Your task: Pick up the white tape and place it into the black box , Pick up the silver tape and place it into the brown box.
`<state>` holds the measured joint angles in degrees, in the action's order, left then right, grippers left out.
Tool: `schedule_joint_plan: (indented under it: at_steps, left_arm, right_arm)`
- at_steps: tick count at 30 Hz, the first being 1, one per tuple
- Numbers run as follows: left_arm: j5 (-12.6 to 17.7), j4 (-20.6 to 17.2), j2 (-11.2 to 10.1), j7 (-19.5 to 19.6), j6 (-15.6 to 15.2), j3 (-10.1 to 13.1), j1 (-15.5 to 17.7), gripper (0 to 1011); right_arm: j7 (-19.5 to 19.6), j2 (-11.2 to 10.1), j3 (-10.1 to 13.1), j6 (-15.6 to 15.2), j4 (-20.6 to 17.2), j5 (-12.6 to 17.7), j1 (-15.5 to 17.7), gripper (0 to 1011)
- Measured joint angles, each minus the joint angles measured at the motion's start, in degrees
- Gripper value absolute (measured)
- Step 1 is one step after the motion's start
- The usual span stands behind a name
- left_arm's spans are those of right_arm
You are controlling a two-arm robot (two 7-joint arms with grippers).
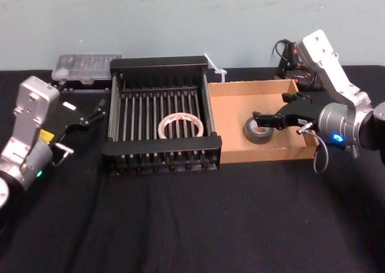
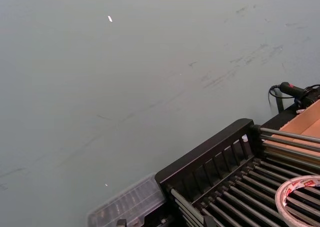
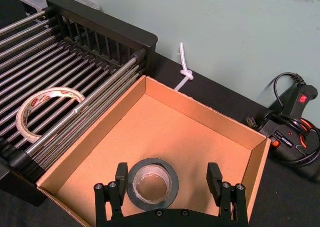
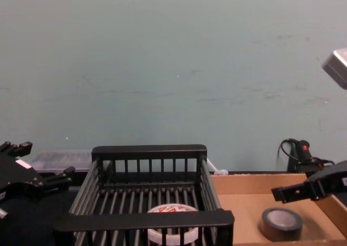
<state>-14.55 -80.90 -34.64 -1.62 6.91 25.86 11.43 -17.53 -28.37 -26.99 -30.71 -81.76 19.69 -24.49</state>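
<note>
Lying flat in the brown box (image 1: 240,107), the silver tape (image 3: 152,183) sits between the right gripper's (image 3: 167,179) spread, released fingers, apparently untouched; the right wrist view shows this gap. White tape (image 1: 179,127) rests in the black box (image 1: 162,145). Left gripper (image 1: 81,119) hovers beside it, jaws open.

Two tape rolls: white tape (image 1: 180,127), silver tape (image 1: 259,130); two boxes: black box (image 1: 161,64), brown box (image 1: 240,86).
</note>
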Motion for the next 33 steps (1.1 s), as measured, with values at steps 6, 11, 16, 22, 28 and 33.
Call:
schedule_joint_plan:
  at_steps: [6, 11, 16, 22, 28, 33]
  left_arm:
    - [0.0, 0.0, 0.0, 0.0, 0.0, 0.0, 0.0, 1001]
    - [0.0, 0.0, 0.0, 0.0, 0.0, 0.0, 0.0, 1001]
    - [0.0, 0.0, 0.0, 0.0, 0.0, 0.0, 0.0, 1001]
    - [0.0, 0.0, 0.0, 0.0, 0.0, 0.0, 0.0, 1001]
    - [0.0, 0.0, 0.0, 0.0, 0.0, 0.0, 0.0, 1001]
    - [0.0, 0.0, 0.0, 0.0, 0.0, 0.0, 0.0, 1001]
  right_arm:
    - [0.0, 0.0, 0.0, 0.0, 0.0, 0.0, 0.0, 1002]
    - [0.2, 0.0, 0.3, 0.6, -0.2, -0.2, 0.4, 1002]
    - [3.3, 0.5, 2.1, 5.0, -2.1, -2.1, 3.1, 1002]
    - [10.0, 1.9, 3.7, 12.5, -4.1, -5.8, 7.9, 1002]
    - [18.5, 3.8, 4.4, 22.4, -4.5, -11.8, 13.9, 1002]
    - [20.6, 4.5, 4.9, 24.8, -3.8, -13.6, 16.1, 1002]
